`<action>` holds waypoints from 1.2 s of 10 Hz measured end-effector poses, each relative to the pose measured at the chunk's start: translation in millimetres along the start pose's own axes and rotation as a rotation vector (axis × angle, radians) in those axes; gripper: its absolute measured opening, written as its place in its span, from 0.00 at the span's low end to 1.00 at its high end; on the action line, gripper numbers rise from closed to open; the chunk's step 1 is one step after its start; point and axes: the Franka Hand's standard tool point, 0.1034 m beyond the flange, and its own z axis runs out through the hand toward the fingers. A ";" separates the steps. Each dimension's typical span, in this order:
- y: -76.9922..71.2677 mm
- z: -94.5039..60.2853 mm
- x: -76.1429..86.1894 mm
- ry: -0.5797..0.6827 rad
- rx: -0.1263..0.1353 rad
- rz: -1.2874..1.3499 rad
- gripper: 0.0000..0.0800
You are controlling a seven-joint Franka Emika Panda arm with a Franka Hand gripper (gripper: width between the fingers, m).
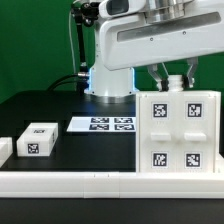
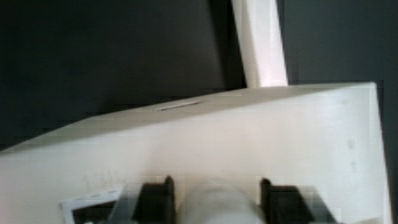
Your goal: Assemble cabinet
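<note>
The cabinet [image 1: 178,132] is a large white boxy body standing at the exterior view's right, with four black-and-white tags on its face. My gripper [image 1: 172,82] comes down onto its top edge from above. In the wrist view the cabinet [image 2: 214,130] fills the near field, and the two dark fingers [image 2: 157,197] stand on either side of a small white piece on top of it, so the gripper [image 2: 221,198] is shut on that piece. The fingertips themselves are hidden.
The marker board [image 1: 105,124] lies flat near the arm's base [image 1: 108,82]. A small white block with tags and another [image 1: 4,150] sit at the exterior view's left. A white rail [image 1: 90,181] runs along the front; a white strip [image 2: 263,45] crosses the dark table.
</note>
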 end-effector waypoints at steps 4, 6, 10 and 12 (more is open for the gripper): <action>-4.1 0.6 15.4 0.015 -0.005 -0.017 0.28; -6.3 -1.1 16.5 0.021 -0.002 -0.019 0.68; -7.5 -1.9 17.5 0.026 -0.001 -0.021 0.81; -7.5 -2.0 17.7 0.027 -0.001 -0.021 0.81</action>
